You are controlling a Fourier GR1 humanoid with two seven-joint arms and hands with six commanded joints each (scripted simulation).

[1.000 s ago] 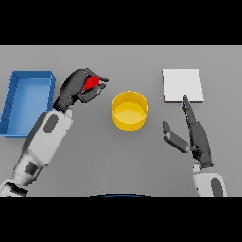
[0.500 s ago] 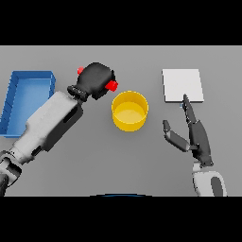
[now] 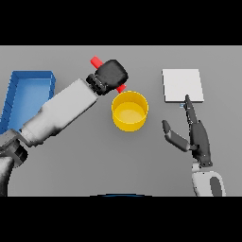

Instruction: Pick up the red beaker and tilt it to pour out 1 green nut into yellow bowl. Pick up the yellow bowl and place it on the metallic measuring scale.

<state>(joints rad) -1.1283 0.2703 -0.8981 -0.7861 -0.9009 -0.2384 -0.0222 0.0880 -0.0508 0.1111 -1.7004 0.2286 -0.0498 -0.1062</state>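
Left robot hand curled around the red beaker, which is tilted with 1 end just over the rim of the yellow bowl on the grey tabletop. The beaker appears rigid and light, probably smooth; a grasp around its middle suits pouring. The bowl also looks stiff and light, best taken by its rim or wall. No nut can be made out. Right robot hand rests with fingers straight, just below the metallic measuring scale. A blue bin stands at left. No labels or writing are legible.
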